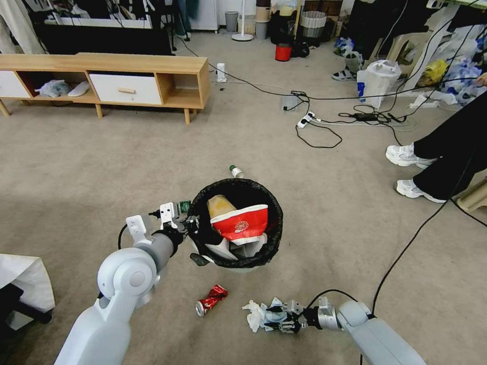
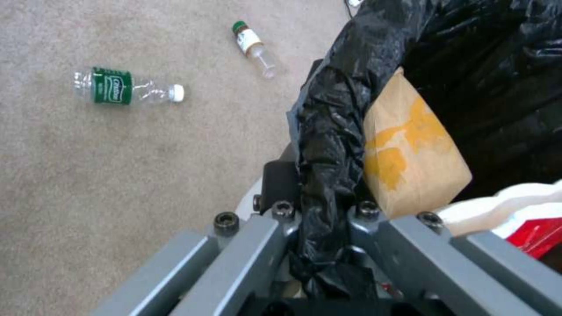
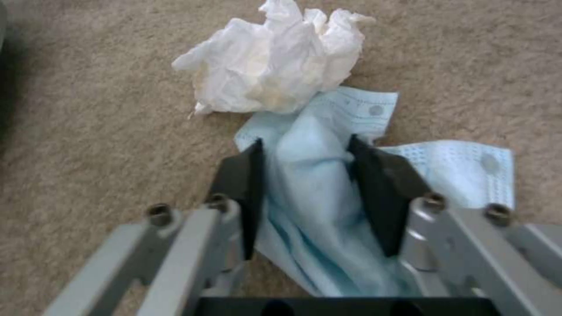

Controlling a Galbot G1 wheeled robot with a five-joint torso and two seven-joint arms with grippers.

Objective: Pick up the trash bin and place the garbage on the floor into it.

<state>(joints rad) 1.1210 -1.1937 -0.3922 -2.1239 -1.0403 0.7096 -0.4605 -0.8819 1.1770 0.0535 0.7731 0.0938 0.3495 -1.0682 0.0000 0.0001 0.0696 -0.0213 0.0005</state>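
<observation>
Two clear bottles are lying on the carpet: one green-labelled (image 2: pixel 120 86), one brown-labelled (image 2: pixel 253 47). One crushed red can (image 1: pixel 211 299), one white tissue (image 3: pixel 272 57) and one blue mask (image 3: pixel 328 193) are lying there too. One trash bin (image 1: pixel 238 223) is holding one red-white carton (image 1: pixel 240 222) and one brown paper piece (image 2: pixel 410 145).

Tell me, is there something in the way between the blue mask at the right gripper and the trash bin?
Nothing visible blocks it. The right gripper has its jaws around the blue mask on the carpet, beside the white tissue. The trash bin, held at its rim by the left gripper, stands just beyond; the crushed red can lies aside.
</observation>
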